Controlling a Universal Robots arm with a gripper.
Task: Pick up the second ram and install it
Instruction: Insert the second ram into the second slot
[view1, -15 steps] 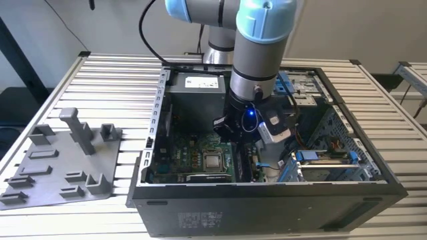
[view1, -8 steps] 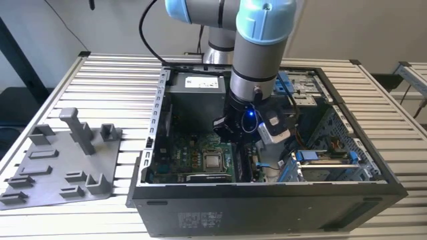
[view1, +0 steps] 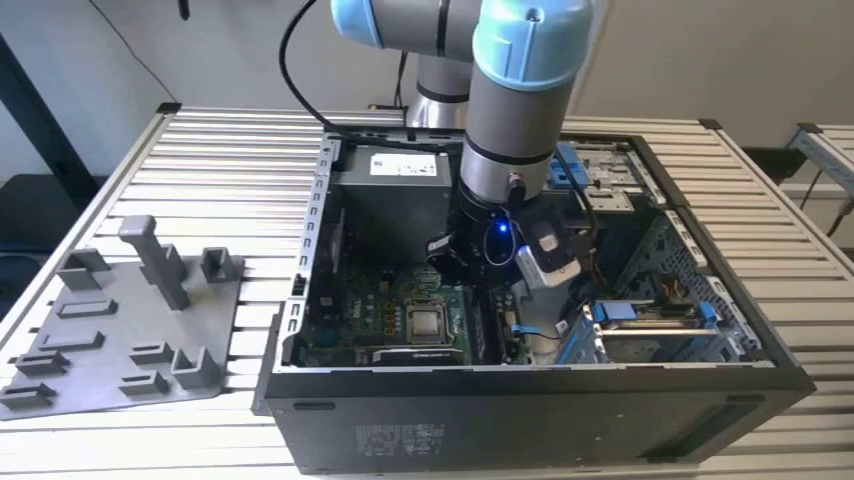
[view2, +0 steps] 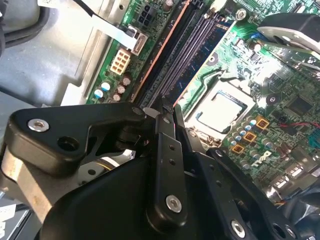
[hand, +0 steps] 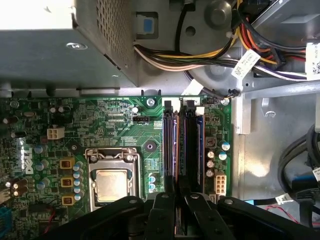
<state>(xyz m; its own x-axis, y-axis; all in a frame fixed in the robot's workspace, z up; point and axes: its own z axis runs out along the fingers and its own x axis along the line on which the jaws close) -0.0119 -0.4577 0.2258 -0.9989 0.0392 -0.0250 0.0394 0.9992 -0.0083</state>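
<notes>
The second ram appears to be the thin stick standing on edge in the bank of memory slots just beside the processor socket, running lengthwise along the socket's side in the first wrist view. One end of it passes under the gripper, which hangs directly over the slots. In the second wrist view the gripper has its tip at the end of the same slot bank, again next to the socket. It is pinching the stick. Beyond the slots from the socket lie a row of small capacitors and a white connector. All of these sit on the green motherboard. The grey power supply and a bundle of coloured cables lie past the board's edge from the socket. In the exterior view the arm reaches down into the open computer case, ending beside the socket. Well away from the socket, outside the case toward the exterior view's left, a grey holder plate with a tall grey post lies on the slatted worktop.
</notes>
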